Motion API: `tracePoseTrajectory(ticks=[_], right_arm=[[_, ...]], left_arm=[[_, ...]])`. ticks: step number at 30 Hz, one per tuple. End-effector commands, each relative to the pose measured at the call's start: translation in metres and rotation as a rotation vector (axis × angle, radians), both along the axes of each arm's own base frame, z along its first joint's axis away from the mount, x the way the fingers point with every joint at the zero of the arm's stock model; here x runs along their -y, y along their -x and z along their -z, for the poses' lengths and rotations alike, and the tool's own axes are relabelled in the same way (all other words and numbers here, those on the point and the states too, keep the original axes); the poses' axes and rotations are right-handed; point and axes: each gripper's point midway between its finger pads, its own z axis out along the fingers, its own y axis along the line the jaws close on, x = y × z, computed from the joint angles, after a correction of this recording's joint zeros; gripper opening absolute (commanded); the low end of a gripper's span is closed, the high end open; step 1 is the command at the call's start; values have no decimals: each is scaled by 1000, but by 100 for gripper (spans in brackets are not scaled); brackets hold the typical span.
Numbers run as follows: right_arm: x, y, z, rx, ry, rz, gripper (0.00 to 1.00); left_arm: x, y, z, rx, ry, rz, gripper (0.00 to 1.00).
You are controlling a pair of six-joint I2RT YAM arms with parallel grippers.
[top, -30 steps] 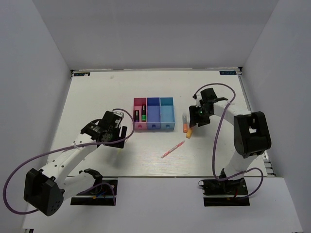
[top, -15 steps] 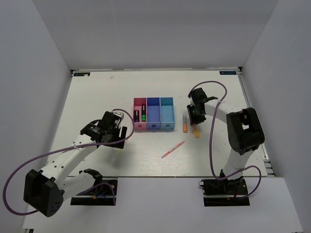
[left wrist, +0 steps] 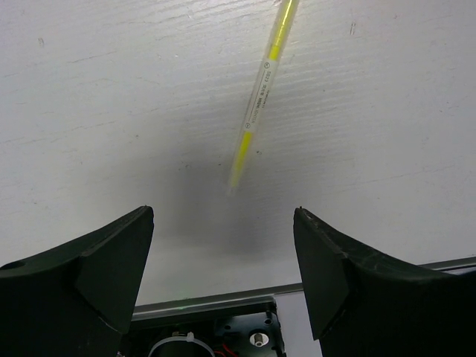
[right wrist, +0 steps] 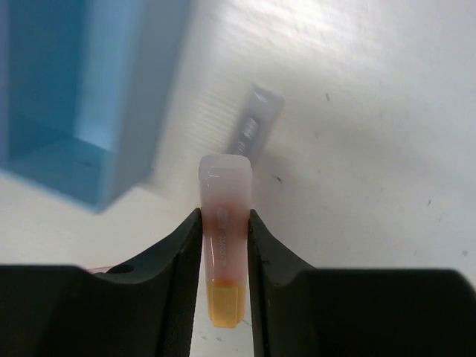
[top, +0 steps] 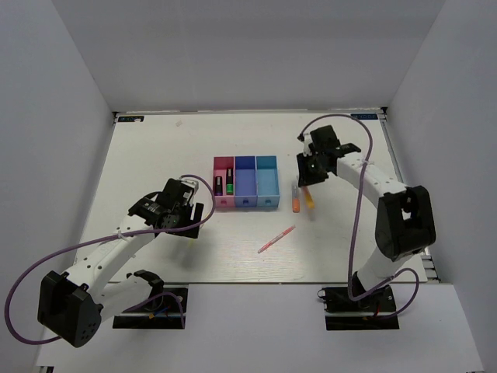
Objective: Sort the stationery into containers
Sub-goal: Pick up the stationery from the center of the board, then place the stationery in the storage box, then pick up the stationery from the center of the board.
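Yellow-and-white stubby plastic highlighter [right wrist: 222, 186] is clamped along its barrel between the fingers of the right gripper [right wrist: 223, 223], near the cyan rectangular plastic bin [right wrist: 130, 111]. Judged light, rigid and smooth-walled. It may pivot if held off-centre, so a mid-barrel hold suits. Left gripper [left wrist: 223, 216] stands spread and empty over a thin pale-yellow stick [left wrist: 254, 111].

**Left jaws spread, right jaws pinched**

The left arm [top: 109, 255] stretches forward and inward, its wrist held low; the left gripper [left wrist: 223, 230] faces downward with its jaws set wide apart. The right arm [top: 371, 180] rises to a tall elbow (the forearm slanting inward and away from the base); the right gripper [right wrist: 223, 245] is clamped on a yellow-and-white highlighter [right wrist: 223, 195], both fingers touching it.
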Motion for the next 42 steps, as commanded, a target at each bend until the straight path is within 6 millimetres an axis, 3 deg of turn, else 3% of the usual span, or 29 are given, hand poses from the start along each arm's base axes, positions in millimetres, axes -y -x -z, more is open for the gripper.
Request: tracePoseTrajectory(ticks=[1, 3, 4, 6, 8, 10, 11, 13, 15, 20, 23, 24, 27, 30, 32, 33, 34, 35, 36, 37, 38, 39, 40, 41, 42], right_arm=[[-44, -14, -86, 163, -215, -158, 6], [-60, -23, -106, 202, -278, -191, 6], [-78, -23, -129, 220, -370, -253, 6], [-106, -28, -133, 198, -465, -291, 6], [-138, -39, -152, 244, -589, -366, 4], [-156, -44, -143, 208, -650, -359, 4], [-172, -52, -157, 284, -699, -402, 4], [-186, -59, -142, 248, -727, -386, 4], [-205, -70, -152, 296, -774, -400, 4], [-225, -85, -125, 338, -764, -417, 10], [-226, -87, -113, 348, -734, -426, 28], [-227, -86, -109, 343, -721, -426, 42], [-222, -80, -102, 343, -695, -446, 53], [-214, -74, -119, 389, -685, -468, 59], [-208, -71, -131, 405, -677, -470, 58], [-201, -64, -137, 399, -652, -464, 49], [-190, -67, -135, 402, -593, -418, 40], [-178, -66, -162, 487, -546, -418, 28], [-154, -85, -161, 544, -410, -279, 15], [-134, -79, -149, 488, -337, -228, 0], [-88, -80, -147, 498, -181, -67, 0], [-85, -76, -142, 477, -168, -66, 0], [-69, -72, -138, 469, -127, -34, 0], [-59, -62, -119, 407, -83, -34, 3], [-44, -54, -103, 343, -40, -29, 20]], left_arm=[[3, -2, -1, 13, 29, 8, 86], [4, -1, 1, 6, 27, 15, 86], [4, -1, 2, 5, 26, 15, 86], [5, -2, 2, 2, 28, 16, 86], [5, 0, 5, -5, 26, 17, 86], [5, 1, 6, -8, 27, 19, 86], [6, 0, 6, -4, 33, 21, 86], [6, 0, 7, -4, 33, 21, 86], [6, 0, 9, -11, 30, 23, 86], [7, 0, 12, -21, 25, 27, 86], [6, 0, 14, -28, 21, 26, 86], [7, 0, 14, -30, 23, 26, 86], [9, 0, 15, -37, 29, 30, 86], [12, 1, 17, -51, 39, 40, 86], [12, 0, 17, -56, 37, 43, 86], [14, 0, 17, -58, 41, 45, 86], [13, 1, 18, -62, 39, 47, 86], [14, 0, 17, -60, 41, 46, 85], [15, 1, 17, -62, 46, 50, 85], [14, 1, 16, -58, 48, 47, 85], [16, 0, 14, -47, 60, 50, 85], [16, 0, 13, -42, 62, 50, 85], [17, 0, 11, -40, 68, 51, 85], [18, 0, 11, -38, 74, 53, 85], [18, 0, 10, -35, 77, 51, 85]])
